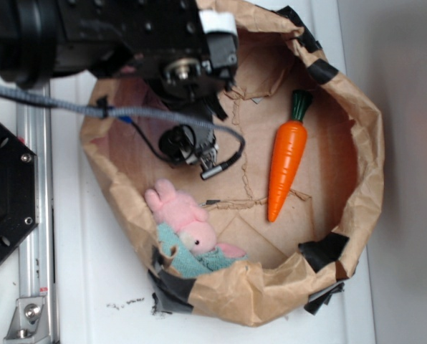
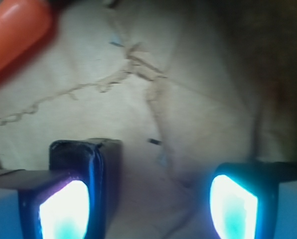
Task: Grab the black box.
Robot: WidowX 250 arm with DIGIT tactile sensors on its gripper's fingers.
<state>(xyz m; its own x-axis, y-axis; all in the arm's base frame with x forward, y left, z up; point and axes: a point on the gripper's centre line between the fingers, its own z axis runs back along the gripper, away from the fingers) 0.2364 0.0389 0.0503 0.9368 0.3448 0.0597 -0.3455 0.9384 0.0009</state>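
Observation:
In the wrist view the black box (image 2: 110, 164) is a dark glossy block lying on the brown paper. It sits just inside my left finger (image 2: 64, 211), touching or almost touching it. My gripper (image 2: 151, 179) is open, with a wide gap of bare paper between the box and the right finger (image 2: 235, 206). In the exterior view my gripper (image 1: 203, 100) hangs over the upper left of the paper bag's floor, and the arm hides the box there.
An orange carrot (image 1: 286, 163) lies right of the gripper, and its thick stem end shows in the wrist view's upper left corner (image 2: 14, 30). A pink plush bunny (image 1: 188, 222) rests against the crumpled paper bag wall (image 1: 364, 165). A flat black hexagonal plate (image 1: 2, 193) lies outside, far left.

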